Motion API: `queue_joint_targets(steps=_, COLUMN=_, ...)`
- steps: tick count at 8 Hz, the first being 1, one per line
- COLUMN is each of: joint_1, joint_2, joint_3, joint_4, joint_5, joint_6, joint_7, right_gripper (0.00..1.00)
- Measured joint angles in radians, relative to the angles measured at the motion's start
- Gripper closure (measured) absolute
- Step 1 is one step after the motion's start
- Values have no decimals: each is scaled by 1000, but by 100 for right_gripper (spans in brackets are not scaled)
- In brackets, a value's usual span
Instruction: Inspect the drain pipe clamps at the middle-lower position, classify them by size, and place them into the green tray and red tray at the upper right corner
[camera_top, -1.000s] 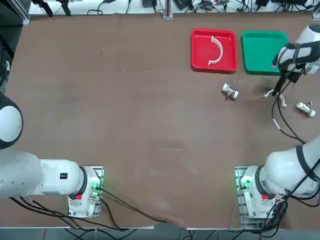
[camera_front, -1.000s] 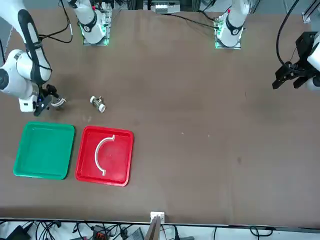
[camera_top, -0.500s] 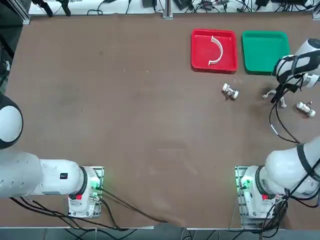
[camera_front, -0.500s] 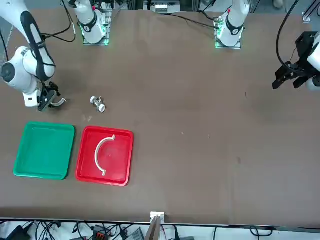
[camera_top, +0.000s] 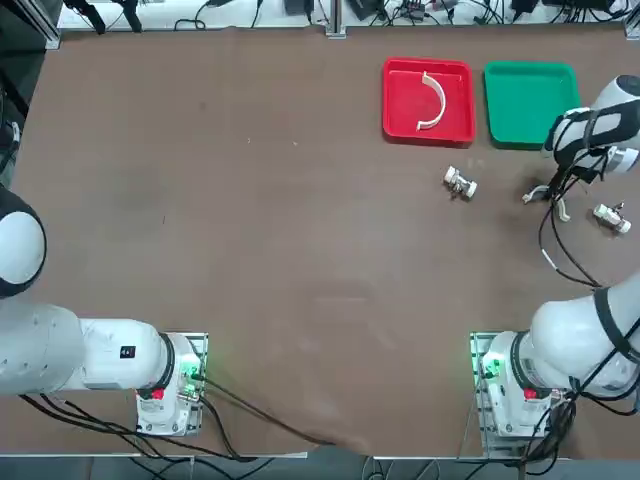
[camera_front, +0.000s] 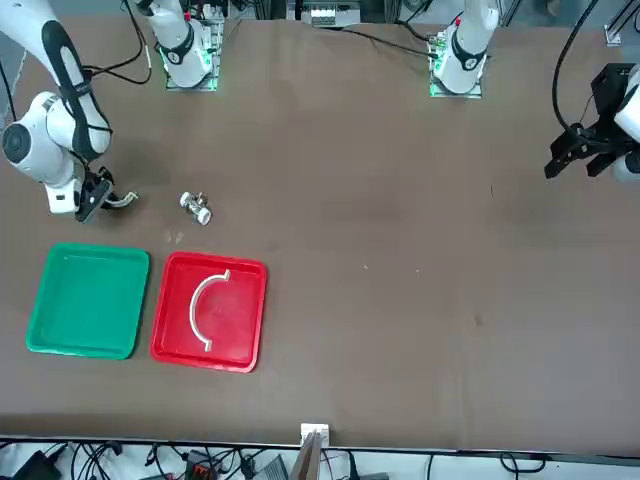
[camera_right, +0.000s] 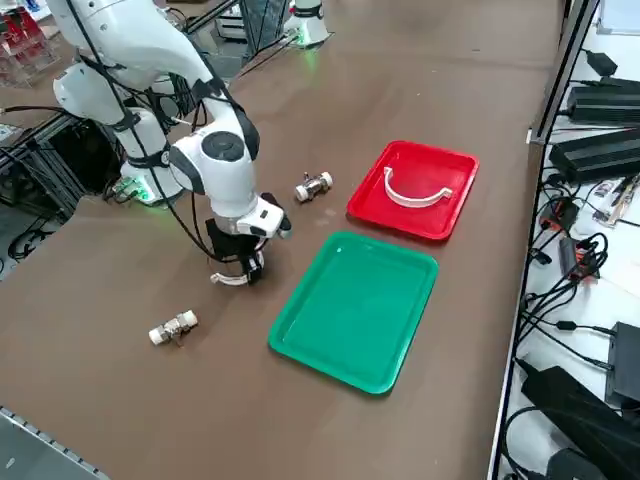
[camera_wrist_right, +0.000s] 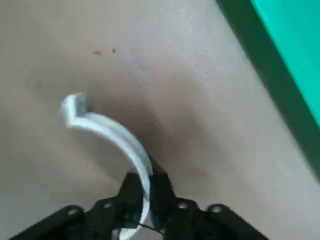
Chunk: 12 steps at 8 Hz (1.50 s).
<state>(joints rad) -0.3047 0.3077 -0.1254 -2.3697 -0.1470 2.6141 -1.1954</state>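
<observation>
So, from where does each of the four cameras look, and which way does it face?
Top: overhead, arm bases at the bottom edge; red tray and green tray upper right.
Front: across the table, facing the robot; right gripper at left.
Right side: raised, looking diagonally over the working arm.
Right wrist: on the arm, fingers shut on the smaller clamp.
All show this clamp.

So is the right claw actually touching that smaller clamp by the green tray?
Touching. In the right wrist view the right claw is closed on the smaller clamp, its white band pinched between both fingers.
</observation>
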Motion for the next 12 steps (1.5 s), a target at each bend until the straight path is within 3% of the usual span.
queue_joint_targets(steps=2, joint_1=0, joint_2=-26, joint_3=3, joint_4=30, joint_5=0, joint_6=-32, joint_7=16, right_gripper=93)
queue_joint_targets(steps=3, joint_1=1, joint_2=-48, joint_3=8, joint_4=88, joint_5=0, joint_6=-119, joint_7=26, right_gripper=93)
queue_joint_targets(steps=5, joint_1=10, joint_2=-51, joint_3=18, joint_4=300, joint_5=2, joint_6=-341, joint_7=38, right_gripper=93)
queue_joint_targets(steps=6, joint_1=25, joint_2=-13, joint_3=23, joint_4=413, joint_5=17, joint_6=-390, joint_7=58, right_gripper=93)
queue_joint_targets(steps=9, joint_1=88, joint_2=263, joint_3=29, joint_4=756, joint_5=80, joint_6=-401, joint_7=154, right_gripper=95)
queue_joint_targets(steps=11, joint_1=111, joint_2=426, joint_3=29, joint_4=910, joint_5=86, joint_6=-404, joint_7=274, right_gripper=94)
queue_joint_targets(steps=12, joint_1=121, joint_2=463, joint_3=29, joint_4=943, joint_5=86, joint_6=-408, joint_7=339, right_gripper=81)
